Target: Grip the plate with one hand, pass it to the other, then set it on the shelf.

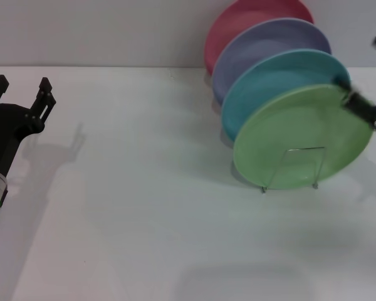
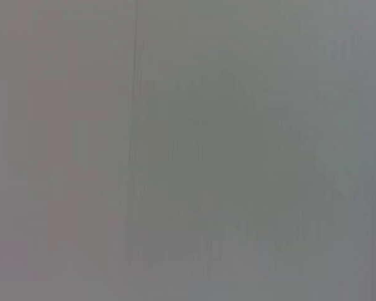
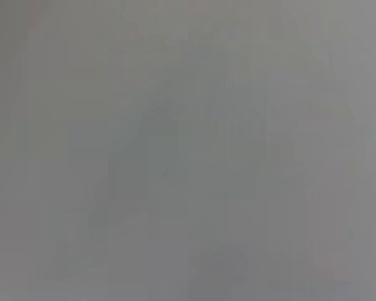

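The light green plate [image 1: 301, 138] stands on edge in the front slot of the silver wire shelf [image 1: 292, 150], at the right of the head view. My right gripper [image 1: 366, 72] is at the plate's upper right rim. Its jaws stand apart, with one black finger [image 1: 358, 102] lying over the rim and the other near the picture's right edge. My left gripper [image 1: 22, 88] is open and empty at the far left, well away from the plates. Both wrist views show only plain grey.
Behind the green plate stand a turquoise plate [image 1: 276, 81], a lavender plate [image 1: 269, 44] and a pink plate [image 1: 254, 17], all on edge in the same rack. The white table [image 1: 144, 188] ends at a grey wall behind.
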Controlling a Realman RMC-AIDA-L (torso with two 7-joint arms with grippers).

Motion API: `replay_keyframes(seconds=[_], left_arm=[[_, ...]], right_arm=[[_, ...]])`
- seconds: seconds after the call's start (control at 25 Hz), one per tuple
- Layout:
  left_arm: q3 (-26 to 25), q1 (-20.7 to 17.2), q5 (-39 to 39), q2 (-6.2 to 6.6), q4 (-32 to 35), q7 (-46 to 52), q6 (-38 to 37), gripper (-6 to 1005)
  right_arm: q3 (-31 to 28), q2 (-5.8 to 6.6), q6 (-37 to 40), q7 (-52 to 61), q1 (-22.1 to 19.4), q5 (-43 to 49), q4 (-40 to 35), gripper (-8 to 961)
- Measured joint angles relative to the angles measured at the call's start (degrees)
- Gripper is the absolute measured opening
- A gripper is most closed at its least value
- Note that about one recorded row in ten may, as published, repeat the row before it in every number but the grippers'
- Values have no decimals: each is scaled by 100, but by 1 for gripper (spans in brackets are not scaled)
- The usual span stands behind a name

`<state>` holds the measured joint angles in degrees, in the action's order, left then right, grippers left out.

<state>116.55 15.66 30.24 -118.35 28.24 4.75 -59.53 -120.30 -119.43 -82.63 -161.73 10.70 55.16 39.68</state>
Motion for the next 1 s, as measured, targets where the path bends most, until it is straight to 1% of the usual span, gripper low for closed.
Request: replay_keyframes(seconds=[0.04,0.08,0.2,0.28,0.32,0.36,0.4,0.48,0.56,0.84,0.92,0.96,1.0], left_arm=[[-1,6,-1,3,-7,-51,-8,794],[-1,6,0,3,-9,-107,-19,794],[-2,-11,-1,-4,-11,-371,-124,794],[-2,-29,1,-7,-34,-456,-229,794],[-2,-34,-2,-8,-55,-475,-281,794],[-2,-27,15,-13,-167,-486,-401,795],[-2,-27,15,-13,-167,-486,-401,795],[-1,7,16,-18,-295,-487,-499,795],[-2,24,16,-17,-355,-488,-549,795],[-111,65,20,-19,-446,-489,-553,795],[-112,82,18,-20,-490,-488,-558,795],[-111,87,15,-21,-516,-489,-557,795],[-111,87,15,-21,-516,-489,-557,795]], right_arm=[[-4,-3,-188,-1,-15,-376,-135,773],[-17,-12,-394,-1,-33,-866,-295,775],[-36,-43,-896,17,-65,-2814,-943,781],[-35,-45,-952,147,-101,-4058,-1334,785],[-48,-46,-887,229,-118,-4469,-1480,787],[-81,-46,-662,380,-152,-5225,-1816,789],[-81,-46,-662,380,-152,-5225,-1816,791],[-89,-46,-328,540,-158,-5836,-2099,795],[-39,-46,122,656,-197,-6049,-2262,800],[223,-45,270,606,-337,-5918,-2326,814],[261,-45,285,413,-332,-5895,-2397,818],[324,-45,261,82,-306,-5876,-2473,820],[324,-45,261,82,-306,-5876,-2473,822]])
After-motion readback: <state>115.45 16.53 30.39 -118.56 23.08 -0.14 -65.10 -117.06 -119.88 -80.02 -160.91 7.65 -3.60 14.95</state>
